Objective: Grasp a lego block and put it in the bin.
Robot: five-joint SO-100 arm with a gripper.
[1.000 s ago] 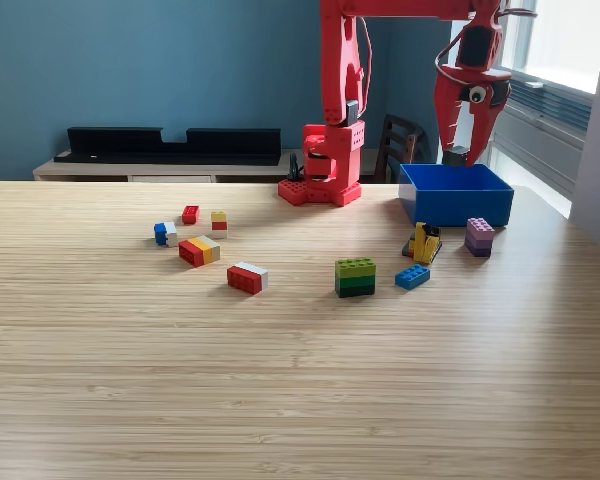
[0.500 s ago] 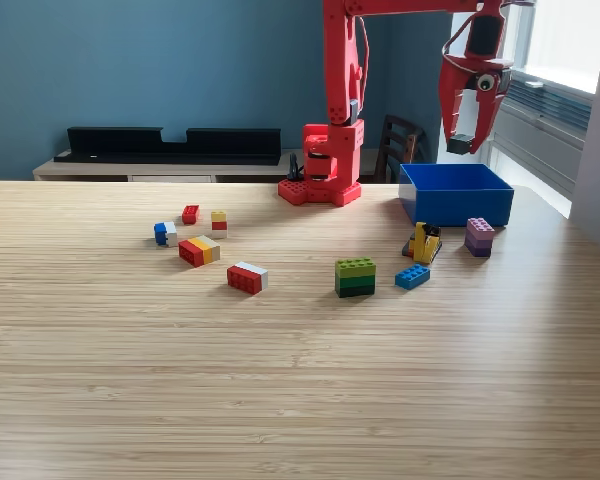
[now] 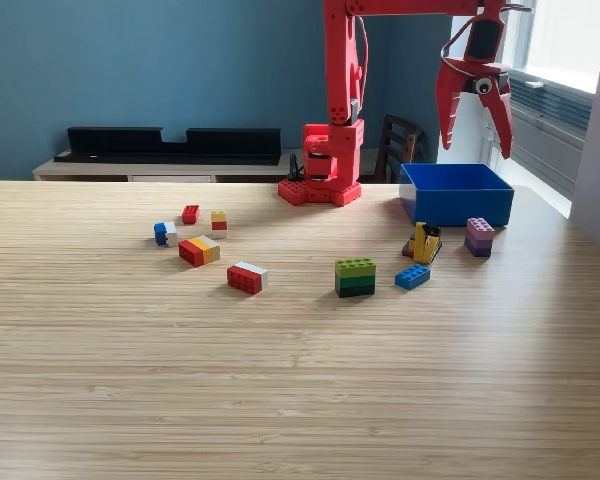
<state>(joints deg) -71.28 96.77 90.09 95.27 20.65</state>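
Note:
The red arm's gripper [image 3: 476, 138] hangs high over the blue bin [image 3: 458, 211] at the exterior view's right, its two fingers spread wide open with nothing between them. Lego blocks lie scattered on the wooden table. A green stacked block [image 3: 355, 277] and a small blue block [image 3: 412, 277] sit in front of the bin. A yellow and black block [image 3: 425, 242] and a purple block [image 3: 479, 237] stand a little in front of the bin. From here I cannot see the floor of the bin.
To the left lie a red and white block [image 3: 247, 277], a red and yellow block [image 3: 198, 250], a blue and white block [image 3: 165, 233], a small red block [image 3: 190, 214] and a yellow-topped block [image 3: 218, 222]. The arm's red base [image 3: 325, 180] stands behind, left of the bin.
The gripper hung over the bin with a dark block between its fingers, then opened. The block is gone from the fingers now.

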